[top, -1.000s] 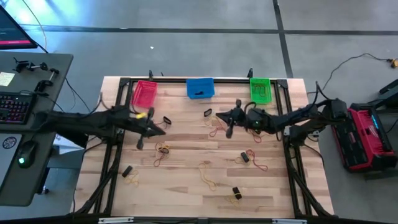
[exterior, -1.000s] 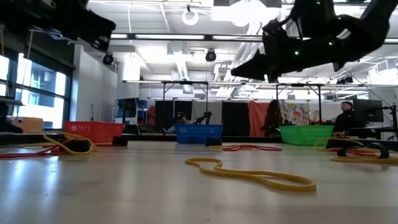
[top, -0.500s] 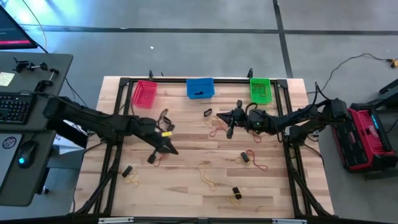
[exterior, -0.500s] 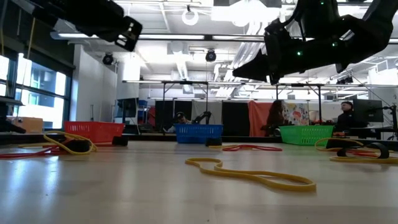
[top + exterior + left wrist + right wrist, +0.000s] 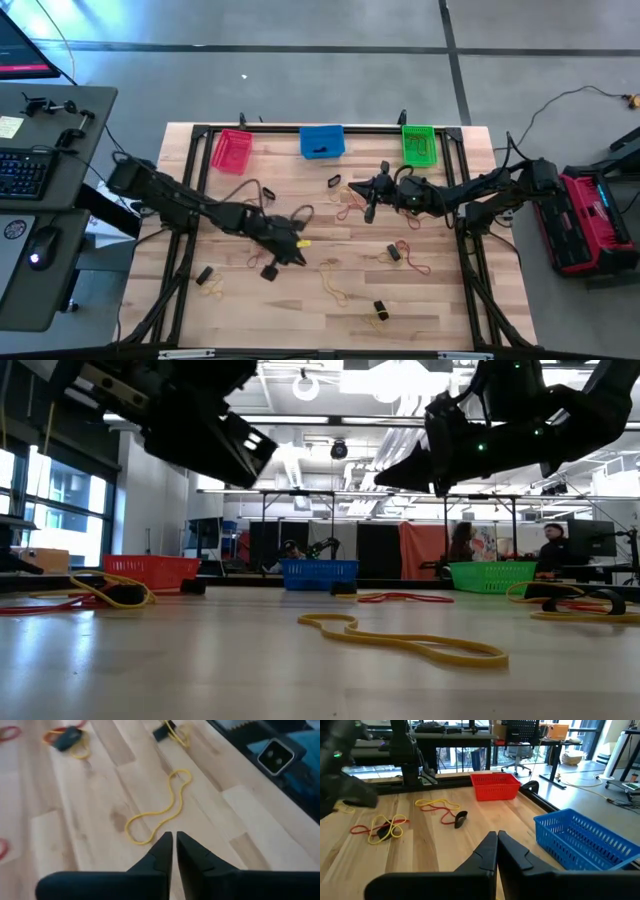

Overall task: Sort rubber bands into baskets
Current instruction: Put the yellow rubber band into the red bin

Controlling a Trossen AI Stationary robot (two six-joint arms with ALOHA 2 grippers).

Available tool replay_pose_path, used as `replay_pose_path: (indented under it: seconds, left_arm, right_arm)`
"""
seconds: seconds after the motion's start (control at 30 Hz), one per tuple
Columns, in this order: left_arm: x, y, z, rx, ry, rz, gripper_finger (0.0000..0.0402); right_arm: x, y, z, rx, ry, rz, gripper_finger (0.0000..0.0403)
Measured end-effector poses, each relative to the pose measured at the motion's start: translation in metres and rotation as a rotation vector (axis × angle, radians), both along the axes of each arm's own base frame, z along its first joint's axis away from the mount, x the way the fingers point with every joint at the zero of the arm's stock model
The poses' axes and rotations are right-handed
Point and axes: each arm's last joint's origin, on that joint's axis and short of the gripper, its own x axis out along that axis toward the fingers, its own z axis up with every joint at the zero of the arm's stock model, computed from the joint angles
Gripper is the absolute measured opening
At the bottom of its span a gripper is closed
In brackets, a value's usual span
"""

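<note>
Red [image 5: 232, 150], blue [image 5: 322, 141] and green [image 5: 419, 144] baskets stand along the table's far edge. Yellow, red and black rubber bands lie scattered flat on the wood. My left gripper [image 5: 298, 255] hangs over the table's middle, shut and holding nothing. It slants down toward a long yellow band [image 5: 157, 815] that lies just ahead of its tips, apart from them. My right gripper [image 5: 366, 200] hovers level right of the middle, shut and holding nothing, its tips [image 5: 496, 845] turned toward the red basket [image 5: 495, 785].
Black frame rails [image 5: 185, 230] run round the table's edges. Tangles of bands lie near the front [image 5: 380, 312], at the right [image 5: 400, 252] and at the left [image 5: 208, 280]. A black band [image 5: 333, 181] lies before the blue basket. A desk with a keyboard [image 5: 25, 175] stands left of the table.
My left gripper has swung from beside the red basket toward the table's right and near edges. It has sunk lower and tipped its fingers downward over the yellow band. My right gripper has kept still, and no band has moved.
</note>
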Motion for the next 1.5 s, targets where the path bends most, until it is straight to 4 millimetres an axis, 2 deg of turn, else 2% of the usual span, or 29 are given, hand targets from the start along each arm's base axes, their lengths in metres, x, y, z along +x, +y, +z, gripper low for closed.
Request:
replay_pose_path:
  seconds: [0.17, 0.37, 0.63, 1.13, 1.33, 1.5]
  left_arm:
    - [0.019, -0.015, -0.009, 0.032, 0.014, -0.055, 0.0066]
    - [0.036, -0.022, -0.015, 0.037, 0.023, -0.072, 0.0100]
    - [0.055, -0.017, -0.038, 0.013, 0.088, -0.088, 0.0083]
    - [0.074, -0.020, -0.065, 0.152, 0.172, -0.190, 0.0081]
    - [0.078, -0.017, -0.069, 0.152, 0.175, -0.187, 0.0080]
    - [0.077, -0.016, -0.063, 0.161, 0.166, -0.179, 0.0080]
  right_arm:
    - [0.000, 0.000, -0.002, 0.006, 0.018, -0.001, 0.0000]
    - [0.000, 0.000, -0.003, 0.010, 0.029, -0.001, 0.0000]
    - [0.000, 0.001, -0.004, 0.033, 0.032, -0.001, 0.0000]
    - [-0.001, 0.001, -0.006, 0.037, 0.050, -0.002, 0.0000]
    - [-0.001, 0.001, -0.007, 0.058, 0.052, -0.006, 0.0000]
    - [-0.001, 0.001, -0.007, 0.060, 0.057, -0.006, 0.0000]
